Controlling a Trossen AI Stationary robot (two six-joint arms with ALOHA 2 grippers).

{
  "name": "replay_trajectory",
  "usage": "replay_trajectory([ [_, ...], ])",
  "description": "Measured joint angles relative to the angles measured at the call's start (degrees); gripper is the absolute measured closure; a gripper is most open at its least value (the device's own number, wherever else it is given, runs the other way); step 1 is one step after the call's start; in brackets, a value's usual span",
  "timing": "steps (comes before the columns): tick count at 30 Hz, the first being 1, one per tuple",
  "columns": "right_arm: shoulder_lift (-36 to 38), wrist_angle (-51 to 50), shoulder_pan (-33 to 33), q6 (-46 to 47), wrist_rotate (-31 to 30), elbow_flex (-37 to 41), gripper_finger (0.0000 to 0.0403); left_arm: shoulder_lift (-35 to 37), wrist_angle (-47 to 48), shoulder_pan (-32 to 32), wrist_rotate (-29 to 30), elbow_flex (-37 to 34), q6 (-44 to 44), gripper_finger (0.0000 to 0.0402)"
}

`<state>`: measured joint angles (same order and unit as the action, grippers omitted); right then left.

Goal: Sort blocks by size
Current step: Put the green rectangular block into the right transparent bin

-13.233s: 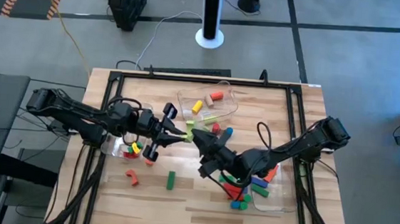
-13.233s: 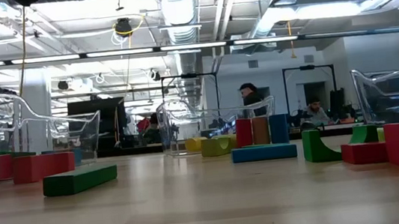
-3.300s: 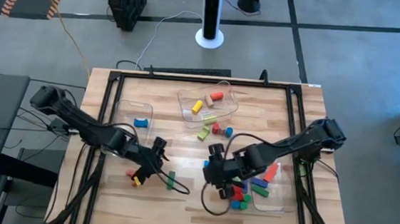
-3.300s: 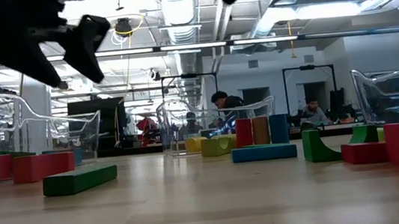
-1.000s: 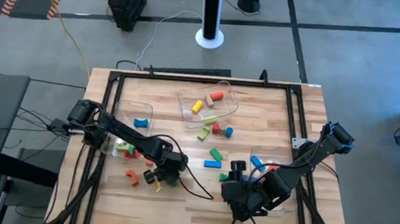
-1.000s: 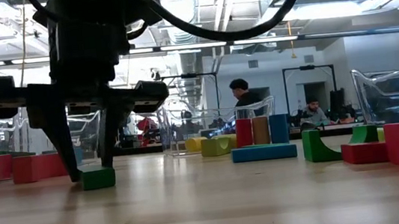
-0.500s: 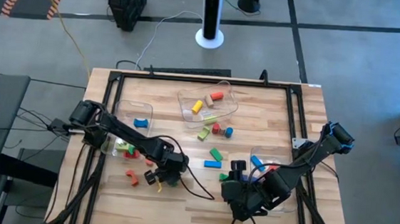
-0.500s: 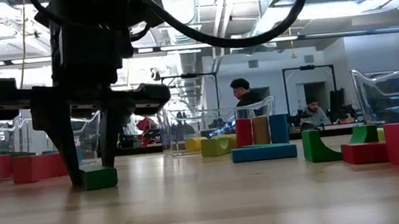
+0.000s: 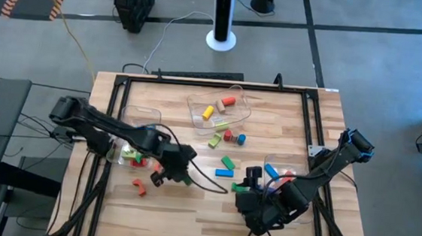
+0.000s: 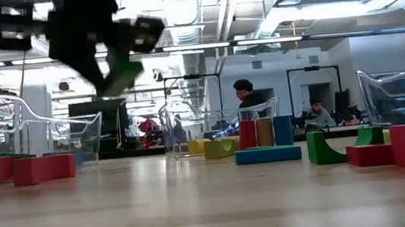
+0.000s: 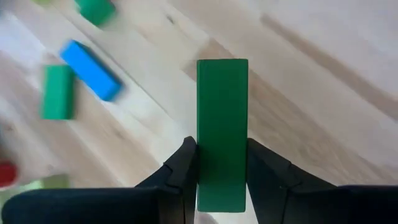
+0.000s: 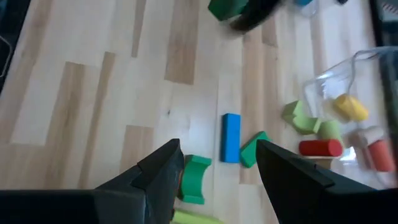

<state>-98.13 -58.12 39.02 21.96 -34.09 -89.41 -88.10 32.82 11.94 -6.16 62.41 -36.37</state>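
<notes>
Sorting looks partly done: some blocks sit in the clear plastic bins [image 9: 219, 111], others lie loose on the wooden table [image 9: 189, 207]. Left gripper [image 11: 222, 163] clamps a long green bar block [image 11: 222, 130], lifted over the table's left-centre. Right gripper [image 12: 217, 163] hangs spread and empty, near right.

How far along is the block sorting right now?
Partly done. Several blocks already sit in the clear bins, such as the back bin. In hand: the left claw is shut on a green bar block, lifted off the table. The right claw hangs open near the front. Left: loose pieces like the blue bar and red arch.
</notes>
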Motion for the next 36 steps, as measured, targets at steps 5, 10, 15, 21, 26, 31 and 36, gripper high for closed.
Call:
replay_trajectory([
  [5, 0.0, 2.79, -0.02, -4.81, -3.26, 0.0, 0.0159, 7.47, -2.59, -2.28, -6.41, 0.02, 2.19, 0.0302],
  [10, 0.0, 10.25, -0.63, -15.04, -6.64, 0.0, 0.0159, 12.48, -8.64, -4.52, -16.64, 0.09, 4.84, 0.0302],
  [15, 0.0, 19.3, -2.47, -26.52, -6.78, 0.0, 0.0159, 13.48, -14.52, -5.49, -22.62, 0.11, 6.05, 0.0302],
  [21, 0.0, 26.59, -4.98, -35.77, -6.79, 0.0, 0.0159, 12.92, -17.09, -5.59, -25.45, 0.11, 6.22, 0.0302],
  [26, 0.0, 31.91, -6.69, -42.66, -6.79, 0.0, 0.0159, 12.92, -17.81, -5.57, -26.66, 0.11, 6.02, 0.0302],
  [31, -0.13, 38.89, -8.59, -49.62, -1.59, 0.0, 0.0159, 12.0, -18.21, -5.59, -26.62, 0.13, 6.05, 0.0302],
  [36, -0.52, 41.67, -10.76, -52.43, 4.13, -0.02, 0.0159, 10.96, -18.67, -5.65, -27.54, 0.22, 6.54, 0.0302],
])
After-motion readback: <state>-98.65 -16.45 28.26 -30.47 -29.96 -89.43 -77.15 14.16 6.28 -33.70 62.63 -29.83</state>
